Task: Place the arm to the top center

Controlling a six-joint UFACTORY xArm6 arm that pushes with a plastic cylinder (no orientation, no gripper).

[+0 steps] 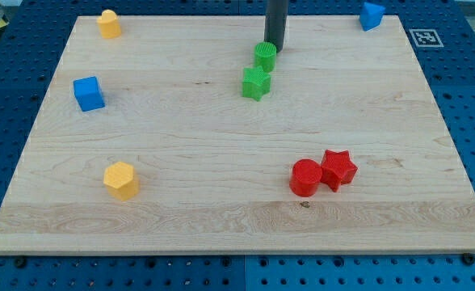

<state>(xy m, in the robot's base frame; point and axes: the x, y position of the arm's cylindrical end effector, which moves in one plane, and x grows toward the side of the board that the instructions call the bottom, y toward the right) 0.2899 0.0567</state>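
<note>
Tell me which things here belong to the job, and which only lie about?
Job: my tip, at the board's top centre.

Lying about: green cylinder, green star, red cylinder, red star, two blue blocks, two yellow blocks.

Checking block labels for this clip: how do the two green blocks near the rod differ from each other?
The green cylinder is round-topped; the green star has points. The green cylinder lies nearer the view's top, right below my tip, which seems to touch or nearly touch it; the green star sits lower and slightly left, away from my tip. Both are the same green, similar in size, and close enough that they appear to touch.
</note>
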